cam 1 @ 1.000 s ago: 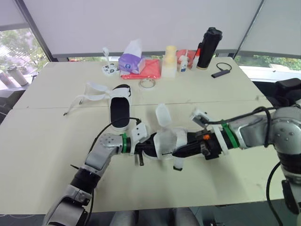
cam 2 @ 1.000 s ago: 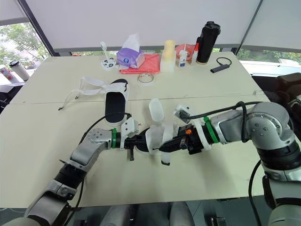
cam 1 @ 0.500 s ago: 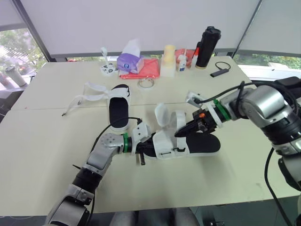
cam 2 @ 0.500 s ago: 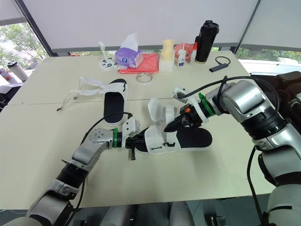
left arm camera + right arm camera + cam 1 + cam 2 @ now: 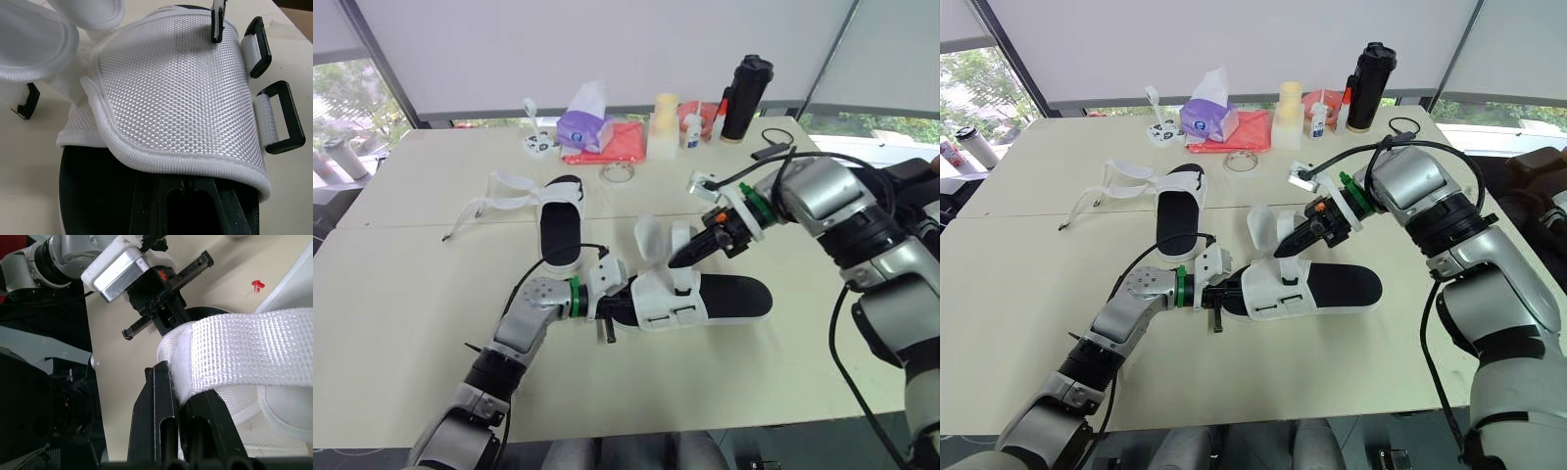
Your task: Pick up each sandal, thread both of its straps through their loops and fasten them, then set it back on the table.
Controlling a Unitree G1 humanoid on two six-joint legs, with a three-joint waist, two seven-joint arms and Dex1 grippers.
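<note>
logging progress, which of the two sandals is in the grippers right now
The near sandal, lying crosswise: the left gripper clamps its end and the right gripper pinches its strap. The far sandal lies free.

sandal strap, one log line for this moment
left gripper: shut on sandal | right gripper: shut on strap | loops: empty

Left arm [image 5: 524, 328] reaches in from the lower left, forearm low and angled toward the centre, wrist about level. Left gripper [image 5: 610, 313] points to the robot's right, fingers clamped on one end of the sandal [image 5: 736, 298]. Right arm [image 5: 822, 196] comes in from the right, elbow bent, forearm aimed toward the robot's left and tilted down. Right gripper [image 5: 679, 258] sits above the sandal's middle, black fingers [image 5: 161, 406] pinched together on a white strap [image 5: 244, 352]. The two grippers are near each other, not touching.
</note>
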